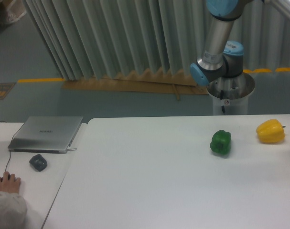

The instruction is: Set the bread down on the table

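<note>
Fixed camera — the only view supplied. The robot arm [216, 47] is seen only in part: its base column, a blue-capped joint and one grey link rising out of the top edge of the picture. The gripper and its fingers lie outside the picture, so whether they are released, clenched or grasping something cannot be told, and no position can be given relative to them.

The bread is not visible anywhere in the view. It is not on the table [149, 191], whose white top carries only a green pepper [220, 142] and, to that pepper's right near the edge of the view, a yellow pepper [271, 131]; the two stand apart, not touching. If the bread is held, it is held out of sight — that cannot be confirmed.

On the adjoining desk [20, 179] to the left lie a closed silver laptop [46, 134], a small dark object [38, 162] just in front of it, and a person's hand [7, 184] resting at the lower left corner.

Assessment: the placing is not done, since no bread rests on the tabletop. What remains, by judgement, is the whole delivery — bringing the bread down over the white surface and letting it go. The broad middle of the tabletop appears suitable.
</note>
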Controlling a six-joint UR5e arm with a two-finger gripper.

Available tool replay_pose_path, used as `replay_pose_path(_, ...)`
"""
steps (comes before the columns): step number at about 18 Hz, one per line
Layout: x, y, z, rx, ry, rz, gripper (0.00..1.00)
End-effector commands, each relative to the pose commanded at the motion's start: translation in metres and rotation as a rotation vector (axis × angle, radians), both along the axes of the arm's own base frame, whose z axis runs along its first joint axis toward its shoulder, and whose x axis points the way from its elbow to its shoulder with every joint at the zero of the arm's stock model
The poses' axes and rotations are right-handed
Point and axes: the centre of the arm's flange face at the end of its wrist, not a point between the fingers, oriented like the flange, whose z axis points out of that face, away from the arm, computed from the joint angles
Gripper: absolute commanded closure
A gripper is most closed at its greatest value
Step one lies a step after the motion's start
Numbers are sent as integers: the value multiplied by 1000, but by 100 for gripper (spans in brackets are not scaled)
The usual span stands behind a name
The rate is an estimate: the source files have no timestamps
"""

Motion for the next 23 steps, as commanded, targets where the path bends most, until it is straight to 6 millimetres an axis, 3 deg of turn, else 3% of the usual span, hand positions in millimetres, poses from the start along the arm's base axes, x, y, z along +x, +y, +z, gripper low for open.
replay_pose_path(23, 6, 2, -21, -17, -32, -16, 1)
